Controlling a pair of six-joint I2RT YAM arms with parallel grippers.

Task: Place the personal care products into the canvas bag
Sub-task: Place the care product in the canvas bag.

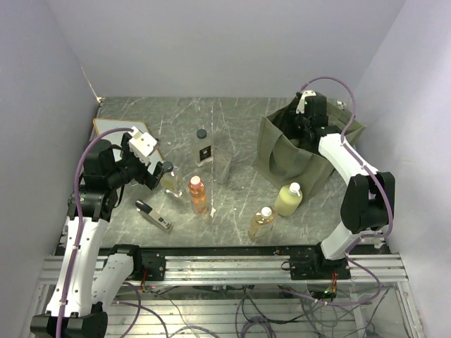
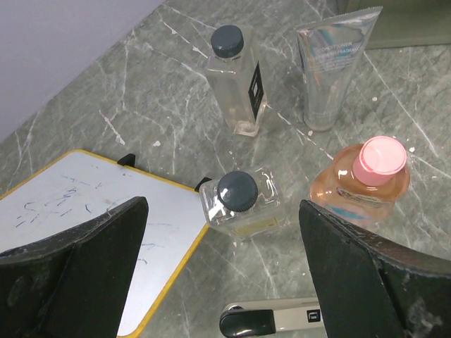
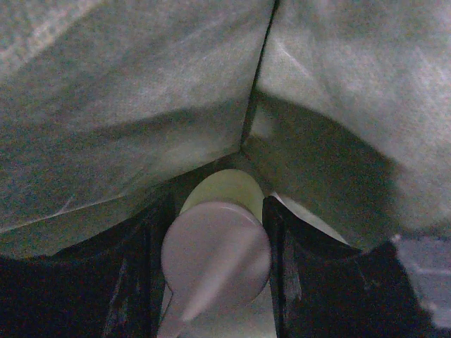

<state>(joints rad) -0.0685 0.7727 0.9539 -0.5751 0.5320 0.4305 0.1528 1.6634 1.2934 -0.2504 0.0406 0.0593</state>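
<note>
Board [image 2: 63,204], gadget [image 2: 271,320] crowd small clear bottle [image 2: 239,204] under your wide-open left pincer [image 2: 222,264]; right pincer [image 3: 215,264] grips pale bottle [image 3: 220,189] inside canvas bag [image 3: 106,105].

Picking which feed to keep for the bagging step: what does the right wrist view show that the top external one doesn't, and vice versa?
Only right wrist: the inside of the canvas bag, where the right gripper clamps a pale bottle with a dull pink cap. Only top external: the table, with the orange bottle, grey tube, white board, gadget and the open left gripper. Both: the bag's fabric.
</note>
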